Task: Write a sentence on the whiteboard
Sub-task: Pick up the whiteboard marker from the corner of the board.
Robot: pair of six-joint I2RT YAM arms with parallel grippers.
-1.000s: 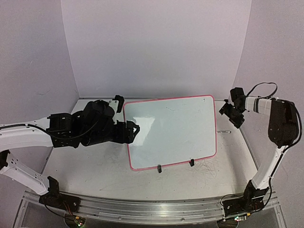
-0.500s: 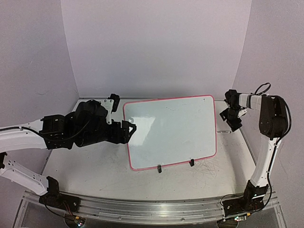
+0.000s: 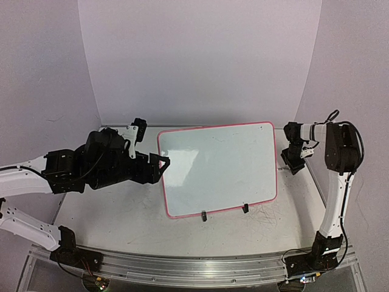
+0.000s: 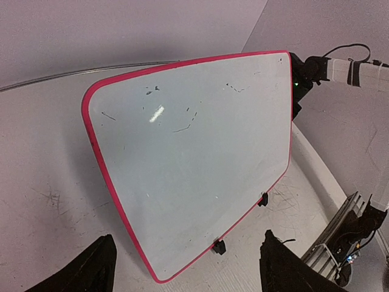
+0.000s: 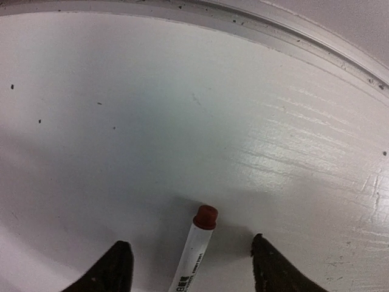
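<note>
The whiteboard [image 3: 219,167] is seen lying on the right half of the desk [image 3: 121,213]. The left arm is stretched high over the desk's left side, the left claw [image 3: 161,164] held open just beside the board's left edge. At the desk's right edge the right arm is bent downward, the right claw [image 3: 293,163] spread astride a red-capped marker [image 5: 193,252], neither finger touching it.

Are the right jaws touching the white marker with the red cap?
Apart. The right wrist view shows the white, red-capped marker lying between the right gripper's open jaws, with bare table showing on both sides.
</note>
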